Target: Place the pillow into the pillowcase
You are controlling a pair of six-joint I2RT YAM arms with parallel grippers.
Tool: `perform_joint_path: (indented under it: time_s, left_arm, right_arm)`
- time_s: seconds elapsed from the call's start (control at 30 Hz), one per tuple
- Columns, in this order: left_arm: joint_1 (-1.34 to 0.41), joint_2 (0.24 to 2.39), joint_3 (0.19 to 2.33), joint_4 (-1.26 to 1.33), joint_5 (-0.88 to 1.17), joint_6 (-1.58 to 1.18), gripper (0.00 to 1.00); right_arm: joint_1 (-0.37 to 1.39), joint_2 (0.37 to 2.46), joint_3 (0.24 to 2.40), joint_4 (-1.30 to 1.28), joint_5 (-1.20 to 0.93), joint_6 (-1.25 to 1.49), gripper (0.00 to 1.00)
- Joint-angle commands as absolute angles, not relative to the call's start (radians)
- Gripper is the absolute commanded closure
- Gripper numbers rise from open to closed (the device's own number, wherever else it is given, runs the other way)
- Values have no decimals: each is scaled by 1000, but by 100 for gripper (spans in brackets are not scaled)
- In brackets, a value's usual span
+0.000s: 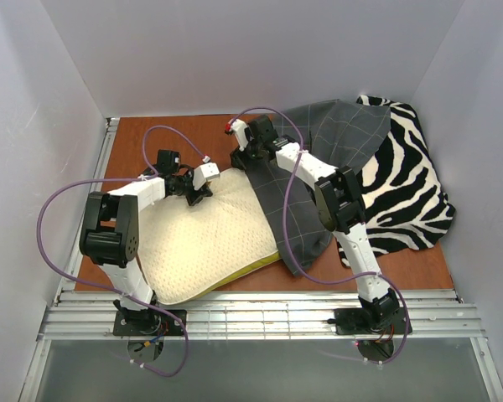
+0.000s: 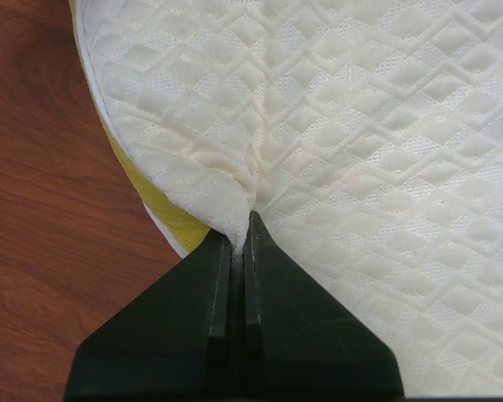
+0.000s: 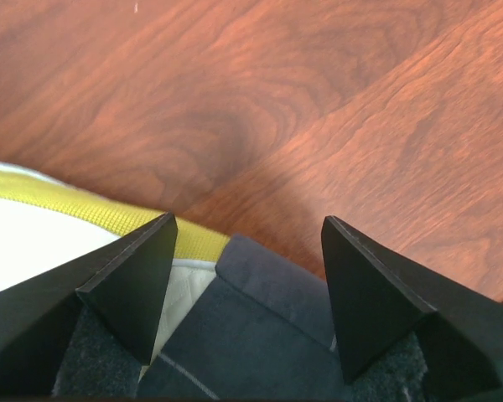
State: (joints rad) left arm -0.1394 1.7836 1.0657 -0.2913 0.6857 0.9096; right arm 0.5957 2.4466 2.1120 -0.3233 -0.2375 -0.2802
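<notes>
The cream dimpled pillow [image 1: 201,239] lies on the table at centre left, its yellow-green edge showing at the front. Its right part lies under the dark grey gridded pillowcase [image 1: 318,167]. My left gripper [image 1: 198,194] is shut on a pinched fold of the pillow's cover [image 2: 235,213] near its far left corner. My right gripper [image 1: 243,155] is open above the pillowcase's far corner, where the hem [image 3: 272,280] overlaps the pillow's corner [image 3: 184,280]; the cloth lies between the two fingers, not gripped.
A black-and-white zebra-striped fabric [image 1: 407,180] lies at the right under the pillowcase. The brown wooden table [image 1: 176,142] is walled by white panels at left, back and right. A metal rail [image 1: 260,318] runs along the near edge.
</notes>
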Motion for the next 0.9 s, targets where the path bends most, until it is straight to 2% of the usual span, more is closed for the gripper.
perform_joint_path:
  time_s: [0.0, 0.13, 0.23, 0.37, 0.6, 0.7, 0.87]
  left_arm:
    - [-137, 1715, 1051, -273, 657, 943, 100]
    - [-137, 1707, 1043, -270, 643, 951, 100]
    - [-137, 1701, 1042, -267, 637, 954, 100]
    - [-137, 1684, 1037, -268, 641, 960, 100]
    - [-150, 1622, 1019, -233, 710, 940, 100]
    - [-152, 1577, 1011, -183, 770, 856, 100]
    - [-166, 1483, 966, -83, 876, 729, 100]
  right_arm:
    - [594, 2379, 2089, -394, -227, -339, 40]
    - [594, 2416, 2128, -466, -112, -376, 56]
    - [592, 2430, 2163, -492, -63, -365, 86]
    - [586, 2421, 2221, -488, -83, -285, 99]
    - [603, 2333, 2241, -405, -300, -100, 99]
    - [633, 2303, 2198, -393, -412, -17, 99]
    - [695, 2263, 2146, -331, -485, 102, 99]
